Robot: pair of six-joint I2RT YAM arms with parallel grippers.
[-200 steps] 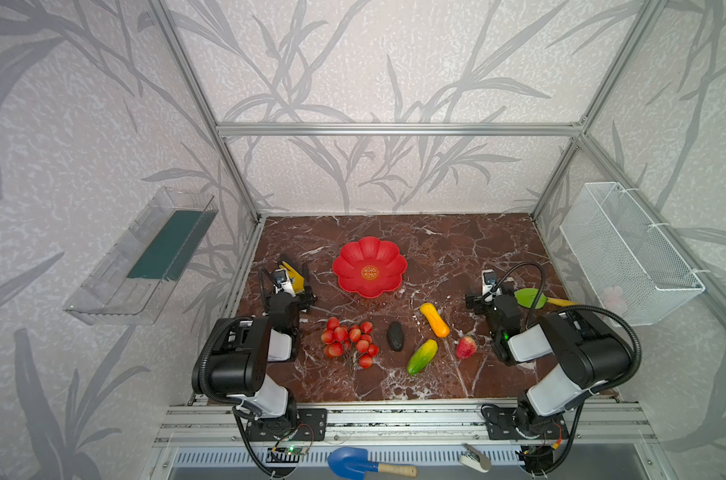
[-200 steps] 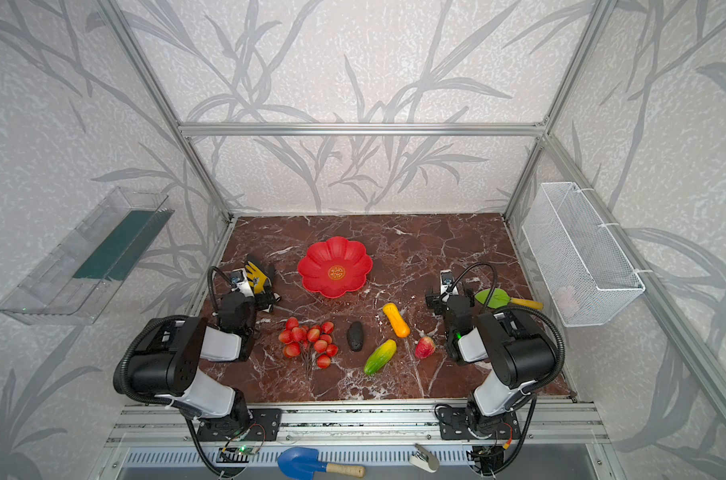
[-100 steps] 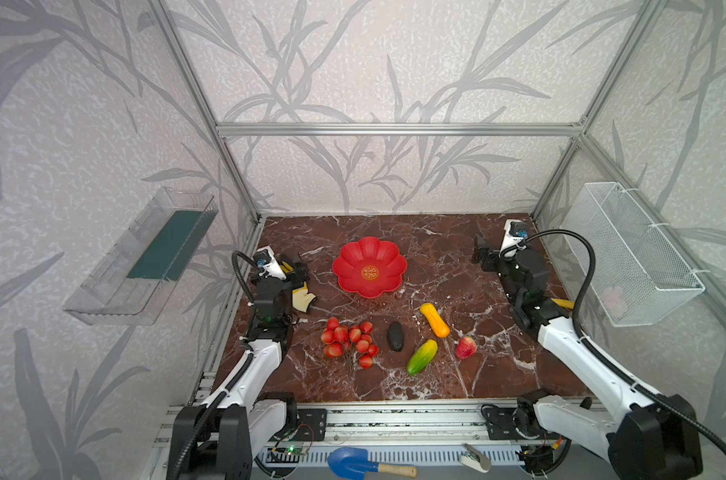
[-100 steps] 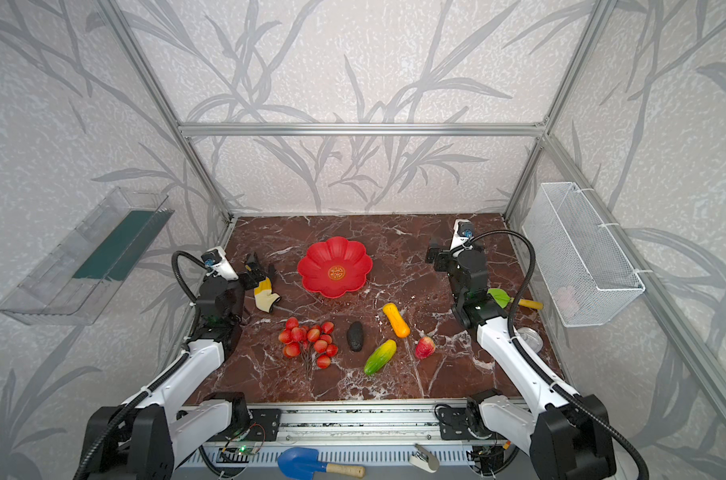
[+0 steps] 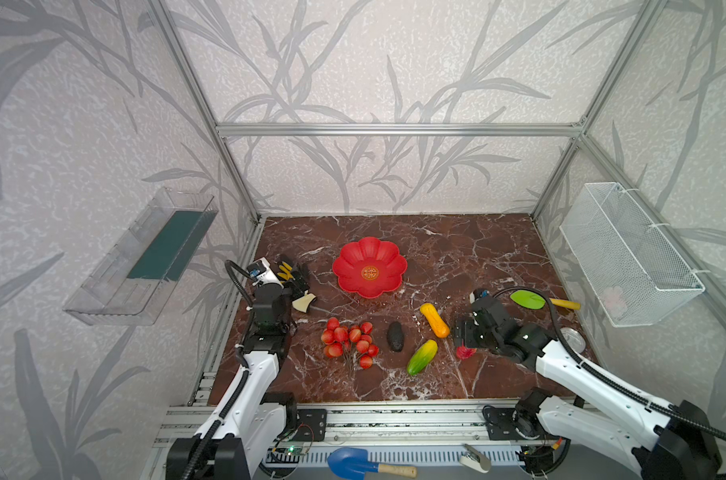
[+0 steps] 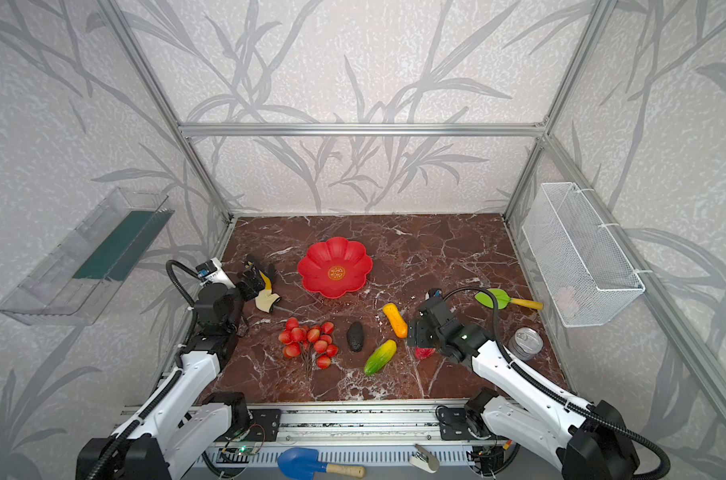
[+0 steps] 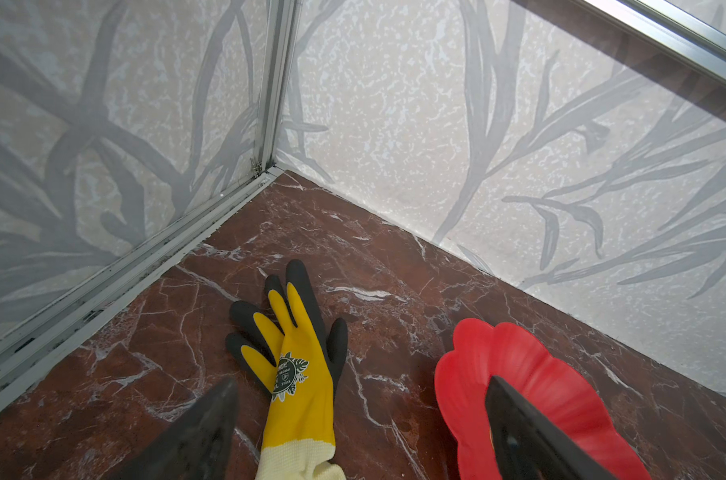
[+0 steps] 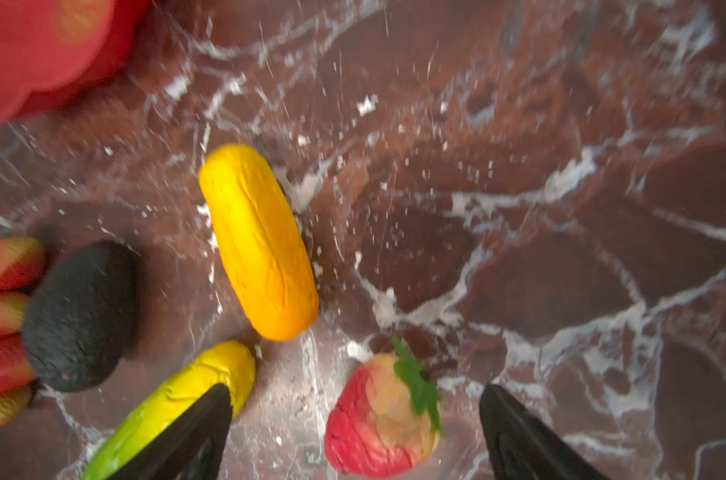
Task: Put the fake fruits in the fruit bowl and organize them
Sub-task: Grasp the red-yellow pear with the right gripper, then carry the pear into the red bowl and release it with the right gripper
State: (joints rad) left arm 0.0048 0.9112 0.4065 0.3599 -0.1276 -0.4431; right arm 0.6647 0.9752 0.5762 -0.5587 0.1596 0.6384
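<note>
Yellow-orange oblong (image 5: 434,320) flat, long axis toward fruit bowl (image 5: 353,257); left pincer (image 7: 359,382) agape, right pincer (image 8: 355,388) agape above red-pink apple (image 8: 377,419).

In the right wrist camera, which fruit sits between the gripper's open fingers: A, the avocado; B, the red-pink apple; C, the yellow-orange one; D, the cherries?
B: the red-pink apple lies between the spread fingers of the right gripper, neither touching it.

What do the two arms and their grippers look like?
Both have white shells with black joints: left arm, right arm. A black cable loops over each wrist. The left gripper and right gripper have black, pointed fingers.
</note>
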